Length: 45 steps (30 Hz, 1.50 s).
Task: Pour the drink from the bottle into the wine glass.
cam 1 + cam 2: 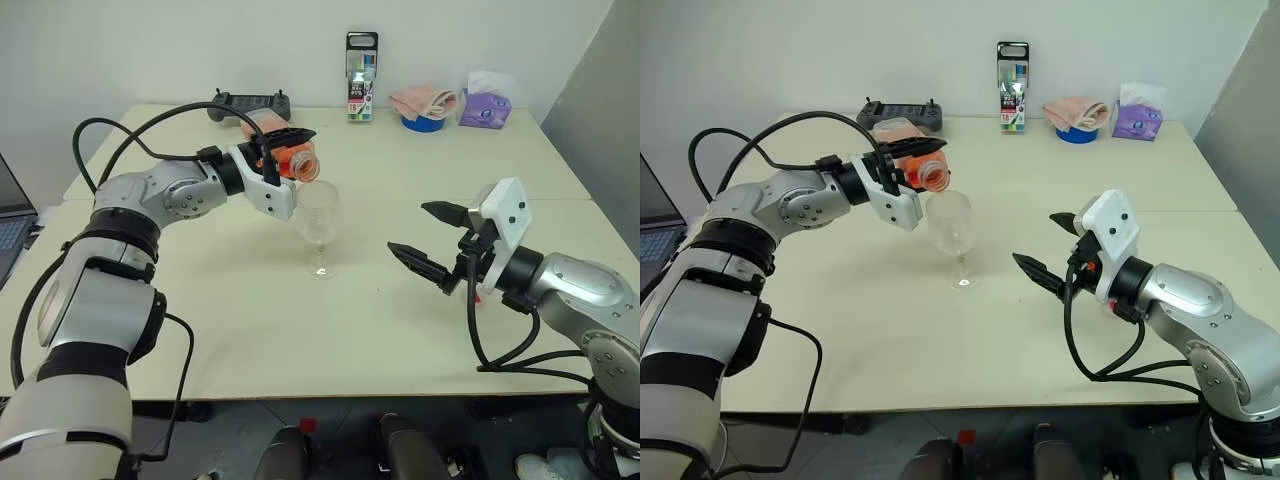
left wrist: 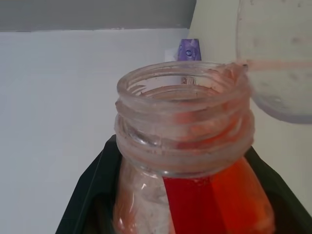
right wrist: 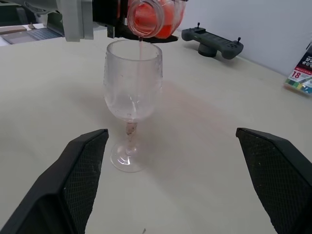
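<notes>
A: How does the bottle (image 1: pixel 292 160) look?

B: Small, clear plastic, cap off, with a ribbed screw neck. The left gripper (image 1: pixel 290 148) is clamped around its body and has it tipped on its side, mouth right over the rim of the wine glass (image 1: pixel 317 224). The drink (image 3: pixel 158 22) inside is a see-through orange-red, pooled toward the neck.

A: Is anything leaving the bottle?

B: The right wrist view shows 1 thin pale-red thread running from the bottle mouth down into the bowl. How much has gathered at the bottom is hard to tell.

A: And the glass?

B: Clear and colourless, with a rounded bowl, thin stem and round foot. It stands upright on the table (image 1: pixel 250 330), roughly at its middle, between the 2 arms.

A: The other arm?

B: The right gripper (image 1: pixel 428 235) hangs above the table, to the right of the glass and apart from it, its 2 black, textured, pointed fingers (image 3: pixel 83 168) spread wide and holding nothing.

A: The table itself?

B: Smooth, matte, cream-coloured. At the far edge sit a dark grey controller (image 1: pixel 250 104), an upright pack of markers (image 1: pixel 361 76), a blue bowl (image 1: pixel 424 122) with a pinkish cloth (image 1: pixel 424 101) in it, and a purple tissue box (image 1: pixel 486 108).
</notes>
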Available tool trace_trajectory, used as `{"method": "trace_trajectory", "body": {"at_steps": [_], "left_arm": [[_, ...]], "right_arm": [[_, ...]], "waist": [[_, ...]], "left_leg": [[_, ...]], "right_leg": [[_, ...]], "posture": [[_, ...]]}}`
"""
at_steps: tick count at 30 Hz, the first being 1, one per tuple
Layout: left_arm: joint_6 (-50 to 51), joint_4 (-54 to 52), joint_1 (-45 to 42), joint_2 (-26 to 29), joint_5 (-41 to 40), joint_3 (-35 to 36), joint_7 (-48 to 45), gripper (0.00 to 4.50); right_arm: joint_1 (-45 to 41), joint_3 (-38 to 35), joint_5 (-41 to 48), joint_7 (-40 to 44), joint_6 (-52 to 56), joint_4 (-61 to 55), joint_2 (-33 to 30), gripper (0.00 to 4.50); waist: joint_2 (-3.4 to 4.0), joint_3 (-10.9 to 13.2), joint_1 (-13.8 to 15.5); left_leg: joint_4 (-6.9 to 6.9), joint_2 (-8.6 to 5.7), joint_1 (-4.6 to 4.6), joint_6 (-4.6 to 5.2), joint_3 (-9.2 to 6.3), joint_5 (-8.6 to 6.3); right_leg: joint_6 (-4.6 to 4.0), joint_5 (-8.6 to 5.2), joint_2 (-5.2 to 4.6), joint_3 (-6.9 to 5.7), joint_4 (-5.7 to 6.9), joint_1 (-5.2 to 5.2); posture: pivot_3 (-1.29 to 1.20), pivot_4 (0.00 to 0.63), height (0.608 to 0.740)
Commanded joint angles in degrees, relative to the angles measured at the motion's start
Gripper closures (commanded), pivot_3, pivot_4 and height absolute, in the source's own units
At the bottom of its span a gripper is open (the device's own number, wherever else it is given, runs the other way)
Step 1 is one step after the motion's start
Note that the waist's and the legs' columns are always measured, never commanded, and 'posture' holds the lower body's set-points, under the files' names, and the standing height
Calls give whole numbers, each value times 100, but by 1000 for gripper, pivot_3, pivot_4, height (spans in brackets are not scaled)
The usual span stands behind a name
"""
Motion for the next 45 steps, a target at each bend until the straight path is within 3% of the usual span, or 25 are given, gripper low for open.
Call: {"method": "trace_trajectory", "body": {"at_steps": [1,13,45], "left_arm": [[9,-10,-286,122,39,-22,260,2368],[49,64,-444,173,361,-301,687,2368],[86,111,-514,207,387,-450,726,2368]], "right_arm": [[-103,-8,-31,47,-115,-102,-57,0],[-199,0,6,119,-76,-94,-87,0],[-275,235,67,146,-41,-217,4,0]], "waist": [[0,0,0],[0,0,-2],[0,0,-2]], "left_leg": [[4,0,0,0,1,0],[63,-2,6,1,3,-1],[62,-2,6,1,2,-1]], "right_leg": [[0,0,0,1,2,0],[32,-18,1,8,61,3],[31,-18,1,7,65,2]], "posture": [[0,150,740],[0,150,740],[0,150,740]]}}
